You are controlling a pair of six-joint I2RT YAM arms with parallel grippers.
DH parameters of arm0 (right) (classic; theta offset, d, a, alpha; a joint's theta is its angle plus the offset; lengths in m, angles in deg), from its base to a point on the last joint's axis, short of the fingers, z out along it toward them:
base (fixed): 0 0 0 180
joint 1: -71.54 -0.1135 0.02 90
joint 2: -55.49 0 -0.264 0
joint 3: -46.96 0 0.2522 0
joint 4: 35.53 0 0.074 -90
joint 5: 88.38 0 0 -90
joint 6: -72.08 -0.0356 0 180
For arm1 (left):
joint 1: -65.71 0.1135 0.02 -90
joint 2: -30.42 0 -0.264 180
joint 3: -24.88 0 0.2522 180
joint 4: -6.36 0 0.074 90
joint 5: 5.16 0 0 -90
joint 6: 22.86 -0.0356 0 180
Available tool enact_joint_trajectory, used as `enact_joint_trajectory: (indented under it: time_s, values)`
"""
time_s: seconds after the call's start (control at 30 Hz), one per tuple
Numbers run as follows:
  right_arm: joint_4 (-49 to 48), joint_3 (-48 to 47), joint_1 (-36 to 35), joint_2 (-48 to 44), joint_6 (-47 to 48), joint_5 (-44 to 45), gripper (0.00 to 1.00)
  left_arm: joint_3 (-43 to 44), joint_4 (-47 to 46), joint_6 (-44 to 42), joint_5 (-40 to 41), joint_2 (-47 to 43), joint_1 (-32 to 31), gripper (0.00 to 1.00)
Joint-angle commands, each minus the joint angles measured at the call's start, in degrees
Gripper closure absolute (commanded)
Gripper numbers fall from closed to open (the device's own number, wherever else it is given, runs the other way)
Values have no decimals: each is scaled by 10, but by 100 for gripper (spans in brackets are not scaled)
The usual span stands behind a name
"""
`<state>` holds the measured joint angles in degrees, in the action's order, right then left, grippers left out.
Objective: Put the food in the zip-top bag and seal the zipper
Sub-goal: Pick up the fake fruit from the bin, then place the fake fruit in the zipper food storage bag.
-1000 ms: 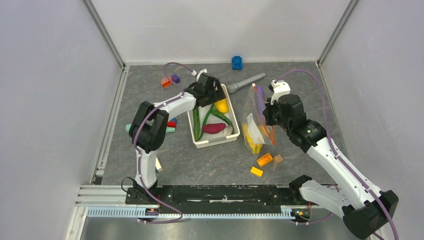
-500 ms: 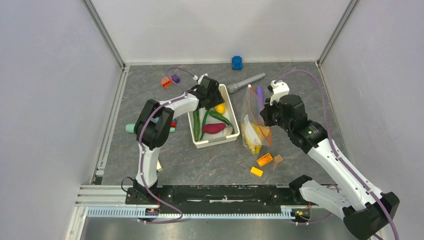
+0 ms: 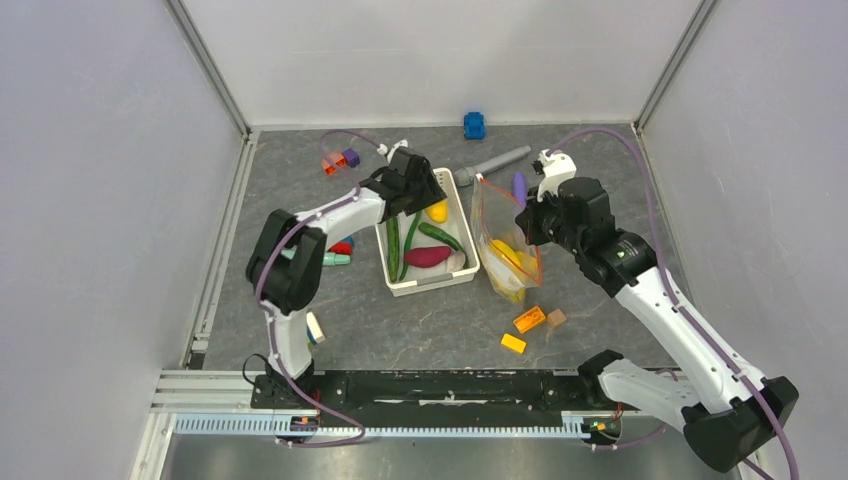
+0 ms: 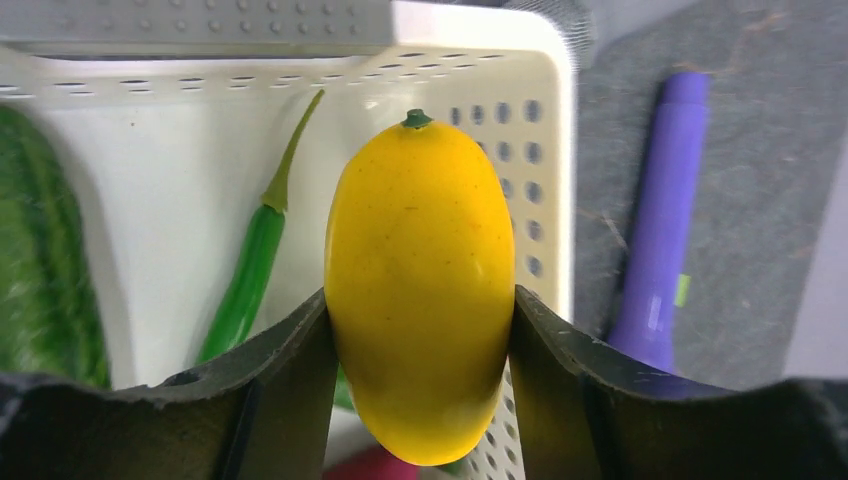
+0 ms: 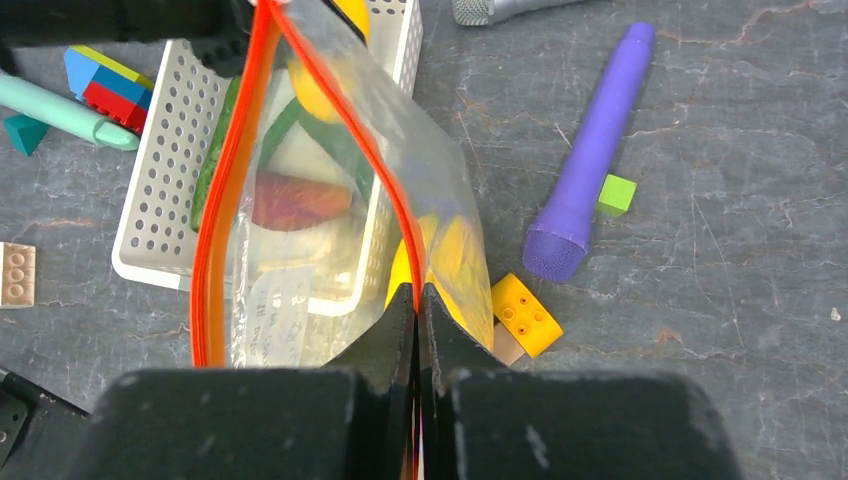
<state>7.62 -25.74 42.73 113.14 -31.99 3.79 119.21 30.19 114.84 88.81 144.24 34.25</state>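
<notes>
The left pincer (image 4: 418,310) is clamped on a yellow fruit (image 4: 418,200) at the far end of the white basket (image 4: 555,150). The right pincer (image 5: 417,300) is pinched tight on the orange strip (image 5: 212,240) of the clear bag (image 5: 300,300). The bag hangs open just beside the basket, with yellow pieces (image 5: 450,260) inside.

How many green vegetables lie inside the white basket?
3. In the basket, one cucumber lies along the left wall, a slim pepper beside it, and a third green piece nearer the right wall. Others may be hidden underneath.
</notes>
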Motion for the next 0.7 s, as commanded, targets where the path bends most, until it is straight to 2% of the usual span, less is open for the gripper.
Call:
enact_joint_trajectory:
  time_s: [0.0, 0.2, 0.4, 0.5, 0.67]
  values:
    - [-1, -25, -1, 9, -11, -14, 100, -30, -24, -24, 6, -123, 3, 98]
    - [-19, -9, -1, 22, -30, -15, 100, -100, -55, -40, -12, -259, 2, 98]
    - [-26, -10, -1, 24, -38, -13, 100, -128, -126, -65, -113, -367, -24, 98]
    - [-31, -8, -1, 23, -40, -12, 100, -115, -148, -89, -120, -383, -73, 98]
    - [-40, -6, -2, 14, -50, -17, 100, -74, -155, -138, -91, -359, -143, 97]
